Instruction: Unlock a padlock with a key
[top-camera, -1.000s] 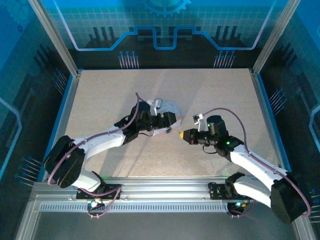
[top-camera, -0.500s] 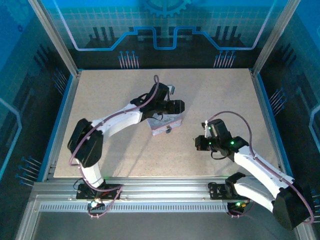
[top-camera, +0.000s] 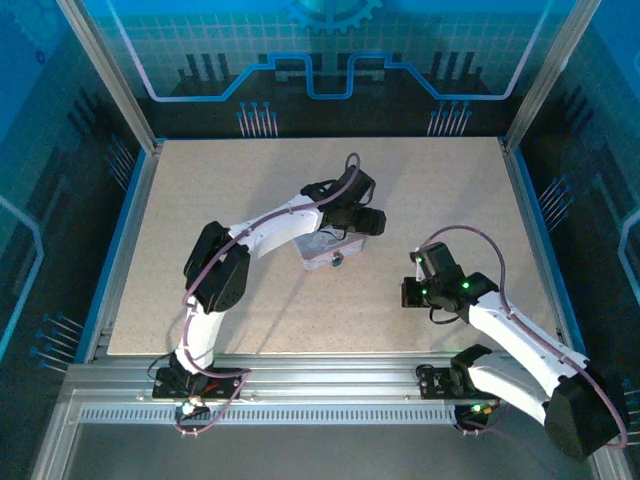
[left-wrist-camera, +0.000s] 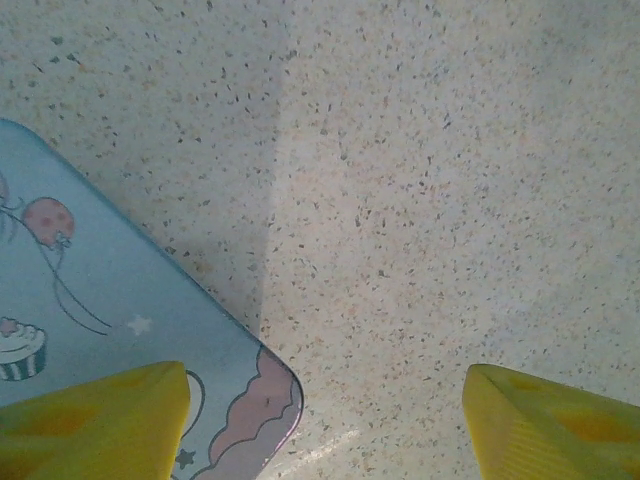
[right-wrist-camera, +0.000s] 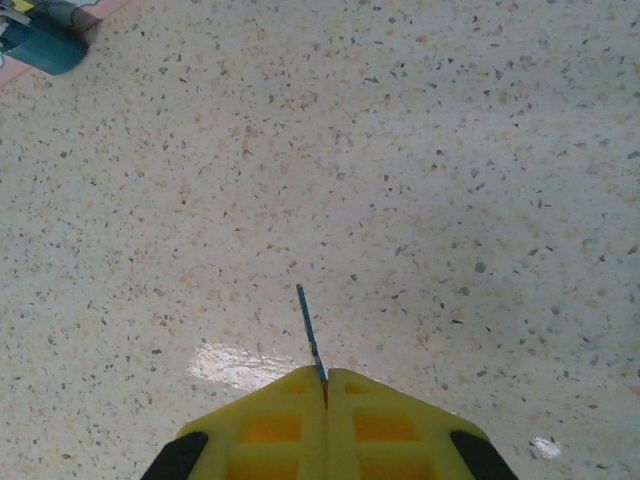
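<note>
Apparently the approach step: right gripper (right-wrist-camera: 325, 385) clamps the key (right-wrist-camera: 308, 325), padlock (right-wrist-camera: 45, 48) at eleven o'clock; left gripper (left-wrist-camera: 325, 405) open over the tin (left-wrist-camera: 100, 300); next likely needs key lined up with padlock.

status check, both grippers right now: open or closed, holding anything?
Left gripper: open, holding nothing, one finger over a corner of the tin.
Right gripper: closed on the key.

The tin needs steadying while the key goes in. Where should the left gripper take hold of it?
Probably from straight above, jaws across two opposite side walls of the tin, away from the padlock: it lies flat, lid up, below the open left gripper.
</note>
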